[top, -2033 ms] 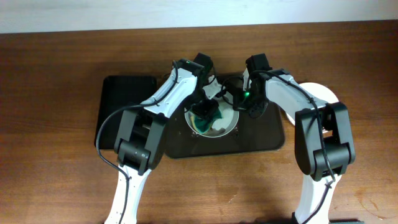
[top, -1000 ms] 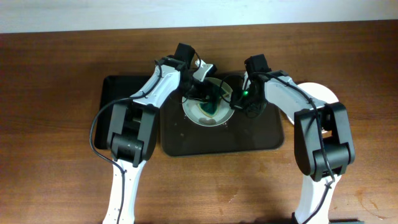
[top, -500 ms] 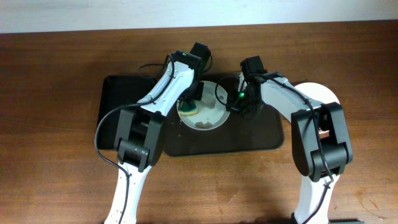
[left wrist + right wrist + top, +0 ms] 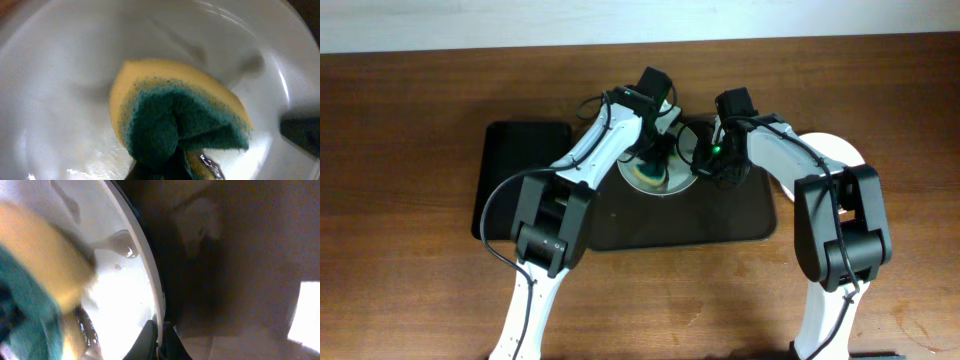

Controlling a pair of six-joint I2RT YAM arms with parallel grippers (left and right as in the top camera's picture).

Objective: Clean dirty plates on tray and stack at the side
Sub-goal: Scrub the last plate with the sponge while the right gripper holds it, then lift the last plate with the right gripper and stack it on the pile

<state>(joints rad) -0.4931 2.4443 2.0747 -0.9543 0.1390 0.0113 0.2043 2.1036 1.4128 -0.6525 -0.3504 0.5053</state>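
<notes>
The wet plate (image 4: 55,90) looks stiff, slippery (probably fragile); right claw (image 4: 159,339) pinches its rim, left claw (image 4: 655,158) clamps the soft sponge (image 4: 175,110).

White plate (image 4: 60,75); sponge (image 4: 172,117) yellow (green scouring face); tray (image 4: 720,215) dark brown.

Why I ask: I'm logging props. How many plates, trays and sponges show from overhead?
Plates: 2 (scrubbed plate, side plate)
Trays: 2 (brown tray, black tray)
Sponges: 1 (sponge)
Total: 5
</notes>
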